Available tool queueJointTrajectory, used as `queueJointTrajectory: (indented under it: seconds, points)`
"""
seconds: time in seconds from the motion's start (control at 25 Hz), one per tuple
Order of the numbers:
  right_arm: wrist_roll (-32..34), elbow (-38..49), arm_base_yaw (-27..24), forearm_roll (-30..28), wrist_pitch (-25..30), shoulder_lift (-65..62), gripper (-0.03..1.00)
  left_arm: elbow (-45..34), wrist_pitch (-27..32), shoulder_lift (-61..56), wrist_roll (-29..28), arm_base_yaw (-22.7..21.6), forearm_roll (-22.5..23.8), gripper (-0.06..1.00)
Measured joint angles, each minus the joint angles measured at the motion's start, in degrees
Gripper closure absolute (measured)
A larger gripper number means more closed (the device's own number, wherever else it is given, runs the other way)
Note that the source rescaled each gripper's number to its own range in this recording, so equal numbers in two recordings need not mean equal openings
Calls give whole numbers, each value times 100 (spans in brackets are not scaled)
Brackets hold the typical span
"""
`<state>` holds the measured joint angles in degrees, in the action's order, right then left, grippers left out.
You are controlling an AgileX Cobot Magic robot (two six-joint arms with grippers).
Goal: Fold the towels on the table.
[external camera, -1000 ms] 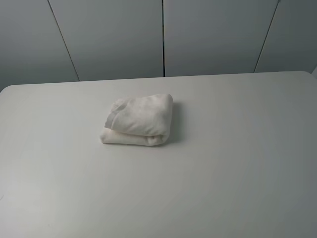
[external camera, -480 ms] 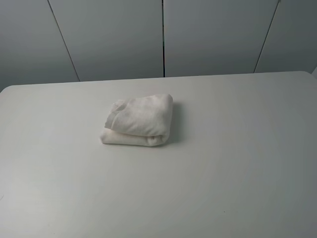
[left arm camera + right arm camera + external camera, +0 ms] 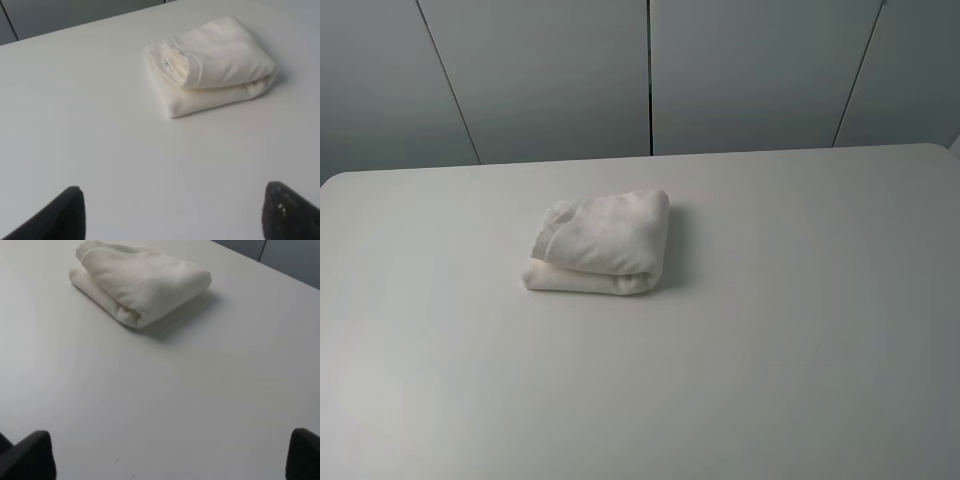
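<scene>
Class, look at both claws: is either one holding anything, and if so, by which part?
Nothing is held. The left claw and right claw both stand open above the bare table, well apart from the folded towel.

I'm seeing only matte black, blunt, rounded fingertips (image 3: 287, 215) poking up at the lower frame corners in both of my wrist views.
</scene>
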<state>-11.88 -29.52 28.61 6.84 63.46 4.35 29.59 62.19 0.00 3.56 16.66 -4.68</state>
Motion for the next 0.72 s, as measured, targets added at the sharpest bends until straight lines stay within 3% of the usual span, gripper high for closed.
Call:
queueJointTrajectory:
  seconds: [0.24, 0.36, 0.48, 0.64, 0.72]
  points:
    - [2, 0, 0, 0, 0, 0, -3, 0, 0, 0, 63, -16, 14, -1]
    - [123, 0, -189, -23, -12, -52, -3, 0, -3, 0, -78, -259, 121, -1]
    - [242, 0, -690, -132, -21, -314, -3, 0, -3, 0, -114, -726, 157, -1]
    - [294, 0, -1727, -156, -21, -421, -3, 0, -3, 0, -141, -1416, 169, -1]
    - [305, 0, -2157, -168, -21, -435, -3, 0, -3, 0, -161, -1515, 181, -1]
